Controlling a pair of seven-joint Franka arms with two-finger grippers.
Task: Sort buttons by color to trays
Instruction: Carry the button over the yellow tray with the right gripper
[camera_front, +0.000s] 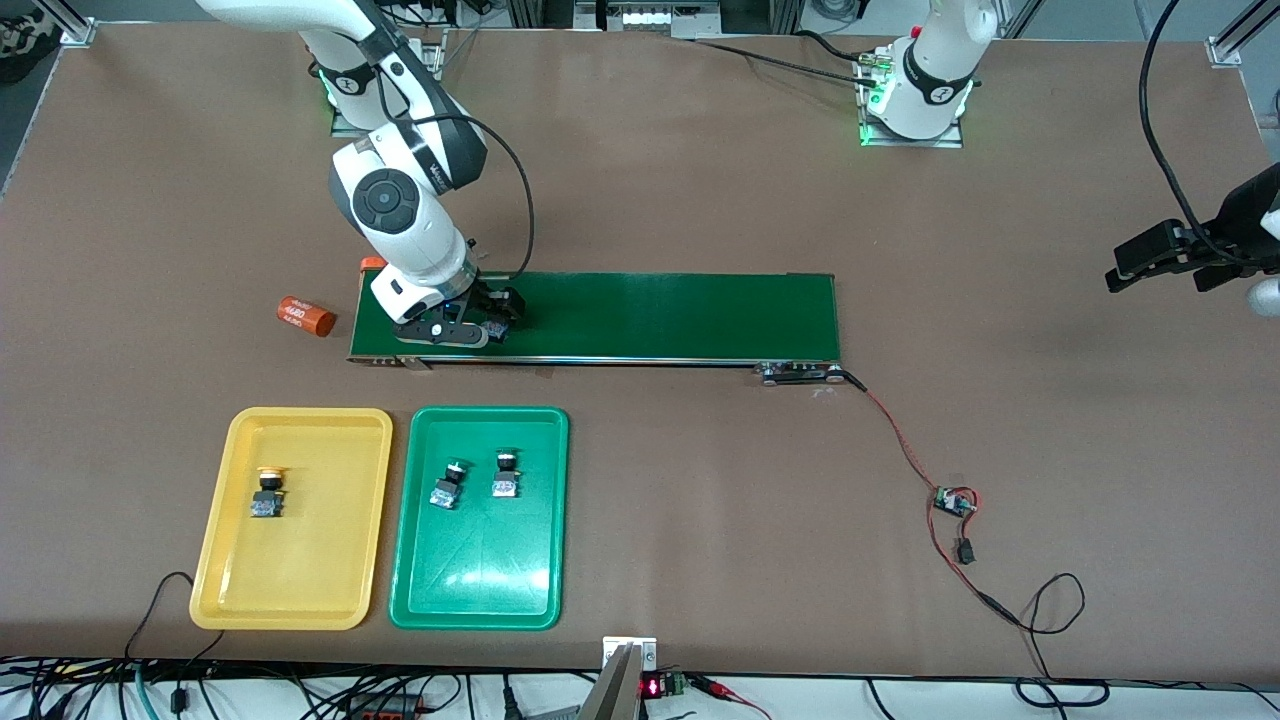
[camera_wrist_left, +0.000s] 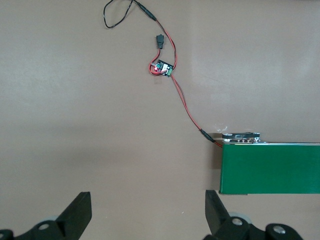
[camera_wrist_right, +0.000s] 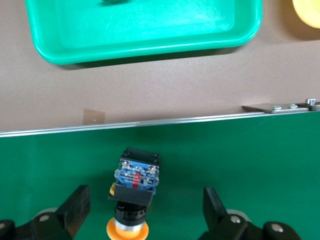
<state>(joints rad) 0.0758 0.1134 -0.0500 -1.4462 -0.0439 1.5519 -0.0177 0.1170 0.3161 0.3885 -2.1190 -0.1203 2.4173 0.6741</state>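
Right end effector (camera_wrist_right: 142, 212) down low over the dark-green conveyor belt (camera_wrist_right: 240, 165), fingers (camera_wrist_right: 75, 205) spread wide apart. Between them, touching neither, a yellow-capped button (camera_wrist_right: 134, 187) lying on its side on the belt, orange-yellow cap toward the wrist, blue terminal block toward the belt's metal edge rail (camera_wrist_right: 150, 122). Past the rail, bare brown counter (camera_wrist_right: 165, 85), then the green tray (camera_wrist_right: 145, 47) and a corner of the yellow tray (camera_wrist_right: 307, 12).
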